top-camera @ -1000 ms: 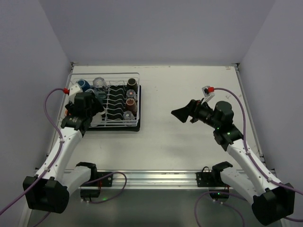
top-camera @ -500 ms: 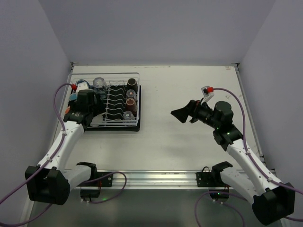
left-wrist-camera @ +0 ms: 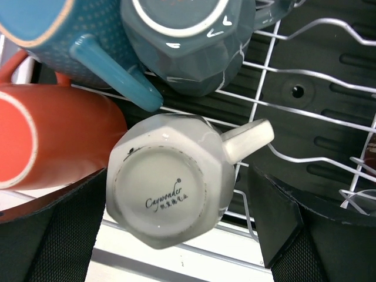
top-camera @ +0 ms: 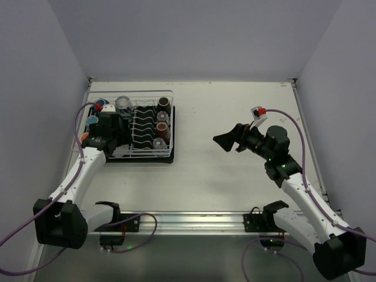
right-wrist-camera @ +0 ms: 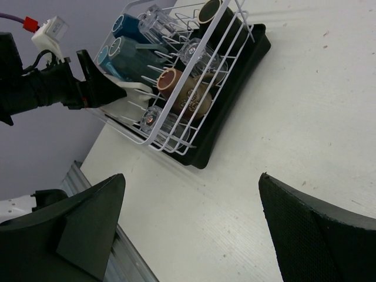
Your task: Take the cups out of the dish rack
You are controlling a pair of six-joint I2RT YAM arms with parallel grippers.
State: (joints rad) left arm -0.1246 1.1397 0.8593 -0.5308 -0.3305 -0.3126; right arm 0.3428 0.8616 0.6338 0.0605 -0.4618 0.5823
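— How many cups have come out of the white wire dish rack (top-camera: pixel 166 157)?

— None that I can see. The pale worktop (top-camera: pixel 235 111) shows no cup standing on it. Every cup in view sits in the rack, on the left part of the worktop.

— What's in there?

— On its left side there's an upturned cream ceramic mug (left-wrist-camera: pixel 167 197) with an orange mug (left-wrist-camera: pixel 53 141) lying just beside it. Beyond those are a light blue mug (left-wrist-camera: pixel 41 23) and a grey-blue faceted mug (left-wrist-camera: pixel 188 41). On the right side, dark brown cups (right-wrist-camera: pixel 182 88) and clear glass tumblers (right-wrist-camera: pixel 197 53) sit among the prongs.

— And the arms?

— The left gripper (left-wrist-camera: pixel 170 235) hangs directly over the cream mug, jaws spread wide to either side of it. The finger on the handle side is clear of the mug and the other looks very near, but nothing is clamped. The right gripper (right-wrist-camera: pixel 194 229) hovers above bare worktop, well apart from the rack, jaws wide apart with nothing between them.

— So where does that leave the job?

— At the very beginning, I'd say. The cream mug looks like the first pick, and it isn't gripped yet. After it comes everything else: the other mugs, the tumblers and the brown cups. I can't give an exact count, since some hide behind others.
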